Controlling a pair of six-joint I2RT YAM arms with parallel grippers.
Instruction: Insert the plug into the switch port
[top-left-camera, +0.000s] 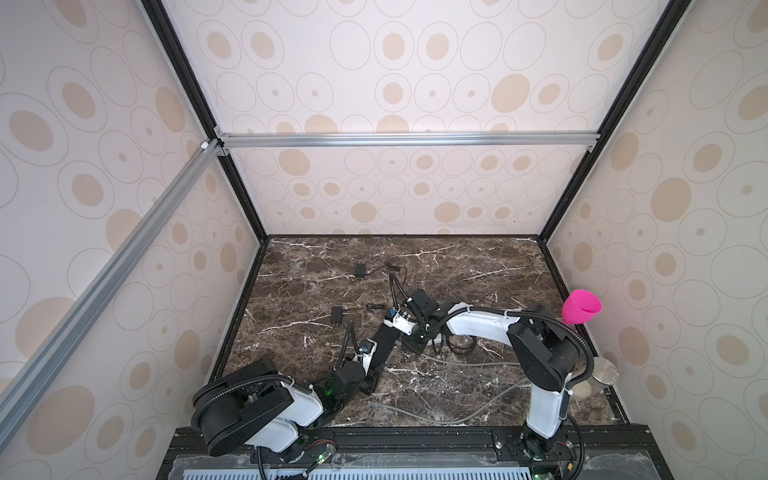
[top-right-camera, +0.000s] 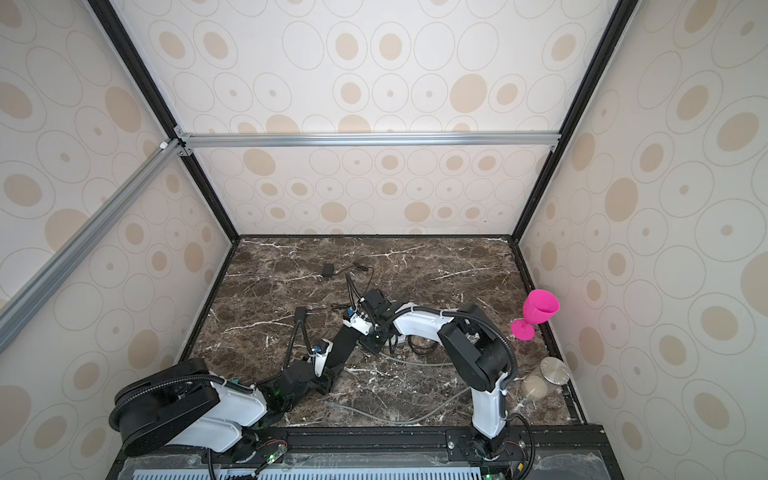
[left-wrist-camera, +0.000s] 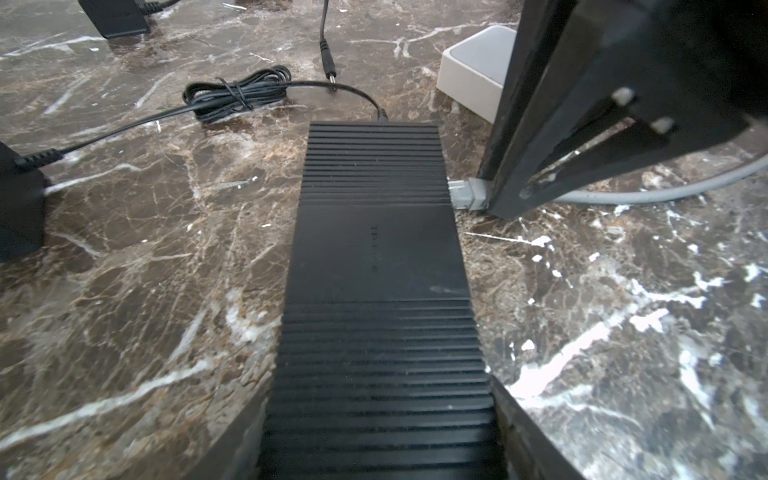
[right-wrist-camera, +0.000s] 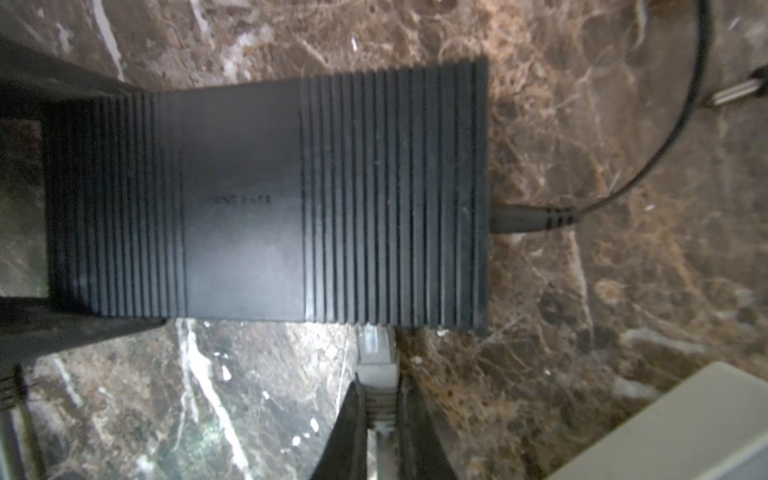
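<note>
The black ribbed switch (left-wrist-camera: 374, 257) (right-wrist-camera: 266, 199) lies on the marble table; in both top views it is a dark slab (top-left-camera: 384, 338) (top-right-camera: 345, 338). My left gripper (left-wrist-camera: 380, 436) (top-left-camera: 374, 359) is shut on the switch's near end, one finger on each long side. The grey plug (right-wrist-camera: 376, 353) (left-wrist-camera: 467, 193) has its clear tip in a port on the switch's side. My right gripper (right-wrist-camera: 380, 399) (top-left-camera: 415, 343) has its fingers against both sides of the plug's ribbed boot. The plug's grey cable (left-wrist-camera: 623, 195) trails away behind it.
A black power lead (right-wrist-camera: 532, 218) is plugged into the switch's far end. A white box (left-wrist-camera: 473, 70) sits beside my right gripper. Two black adapters (top-left-camera: 337, 316) (top-left-camera: 360, 270) and a bundled cord (left-wrist-camera: 237, 93) lie further back. By the right wall stand a pink goblet (top-left-camera: 581, 307) and a metal-lidded jar (top-left-camera: 604, 372).
</note>
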